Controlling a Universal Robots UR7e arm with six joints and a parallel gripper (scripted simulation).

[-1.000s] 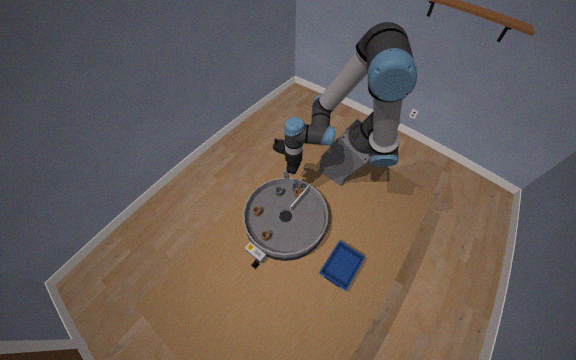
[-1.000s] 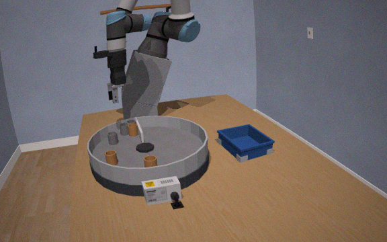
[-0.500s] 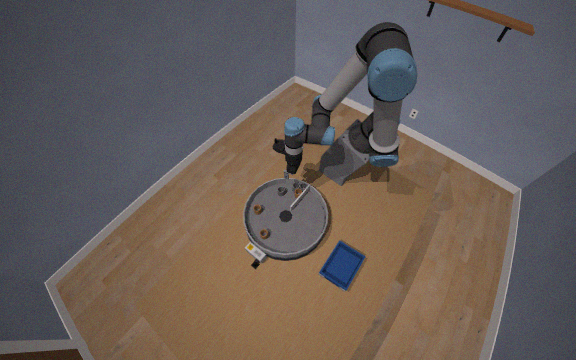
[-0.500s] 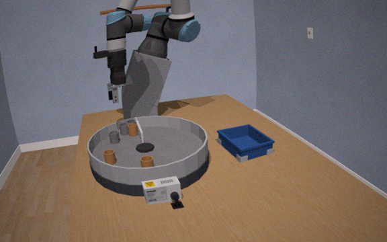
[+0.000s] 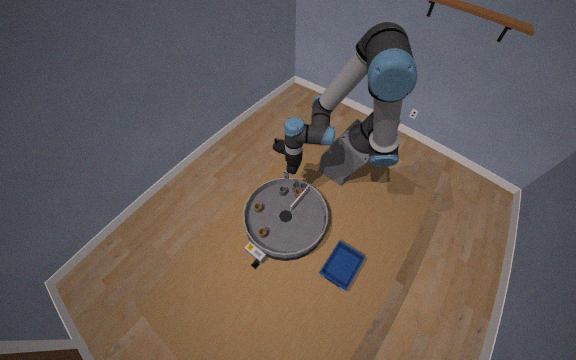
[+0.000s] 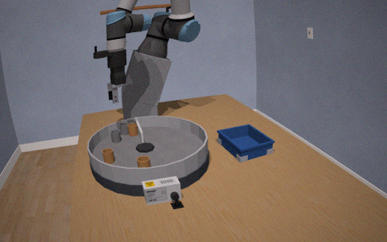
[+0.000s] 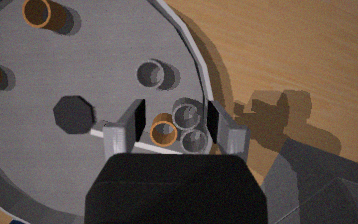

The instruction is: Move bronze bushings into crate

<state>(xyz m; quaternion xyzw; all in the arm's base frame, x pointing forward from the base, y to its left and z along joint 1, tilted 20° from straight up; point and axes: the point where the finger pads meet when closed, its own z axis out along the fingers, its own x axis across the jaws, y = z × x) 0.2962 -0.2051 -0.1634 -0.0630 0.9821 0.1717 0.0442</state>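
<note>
The grey turntable point(image 6: 148, 152) holds three bronze bushings and three grey ones. One bronze bushing point(image 6: 132, 129) stands by the white divider bar point(image 6: 140, 130) with two grey bushings point(image 6: 123, 128) beside it; in the wrist view this bronze bushing point(image 7: 163, 131) and the two grey ones point(image 7: 187, 114) point(image 7: 195, 140) lie between my fingers, far below. A third grey bushing point(image 6: 115, 136) stands alone. Two more bronze bushings point(image 6: 108, 155) point(image 6: 143, 161) stand near the front. My gripper point(image 6: 113, 95) is open and empty, well above the turntable's back rim. The blue crate point(image 6: 245, 141) is empty.
A white control box point(image 6: 160, 190) with a black knob sits at the turntable's front. The arm's grey pedestal point(image 6: 146, 84) stands just behind the turntable. A black hub point(image 6: 145, 147) marks the turntable's centre.
</note>
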